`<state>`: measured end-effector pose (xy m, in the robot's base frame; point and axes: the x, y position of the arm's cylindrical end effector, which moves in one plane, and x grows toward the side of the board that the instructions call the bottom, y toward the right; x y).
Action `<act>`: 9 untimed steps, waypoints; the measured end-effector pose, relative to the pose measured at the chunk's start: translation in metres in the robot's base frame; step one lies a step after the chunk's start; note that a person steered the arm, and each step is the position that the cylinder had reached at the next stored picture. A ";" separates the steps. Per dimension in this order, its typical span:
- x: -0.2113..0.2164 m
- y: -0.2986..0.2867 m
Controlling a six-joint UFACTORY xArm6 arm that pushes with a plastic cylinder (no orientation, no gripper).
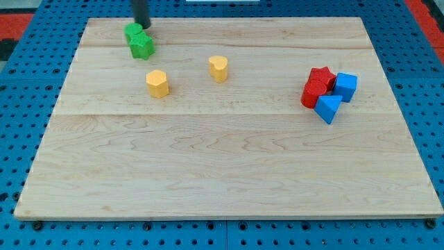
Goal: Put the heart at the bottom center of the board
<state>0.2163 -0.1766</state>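
Observation:
The yellow heart block (pixel 218 68) sits in the upper middle of the wooden board (pixel 229 173). A yellow hexagon block (pixel 157 83) lies to its left and a little lower. My tip (pixel 144 26) is at the view's top left, touching the top of two green blocks: a green cylinder (pixel 133 32) and a green star (pixel 143 46) just below it. The tip is well to the left of the heart and apart from it.
At the view's right is a tight cluster: a red star (pixel 321 75), a red block (pixel 313 94), a blue cube (pixel 345 86) and a blue triangular block (pixel 328 107). A blue pegboard (pixel 21 83) surrounds the board.

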 end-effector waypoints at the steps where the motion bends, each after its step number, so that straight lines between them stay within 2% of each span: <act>1: 0.002 0.033; 2: 0.017 0.080; 3: 0.088 0.128; 4: 0.121 0.121; 5: 0.085 0.138; 6: 0.112 0.170; 7: 0.185 0.172; 8: 0.220 0.192; 9: 0.188 0.201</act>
<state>0.4038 0.0247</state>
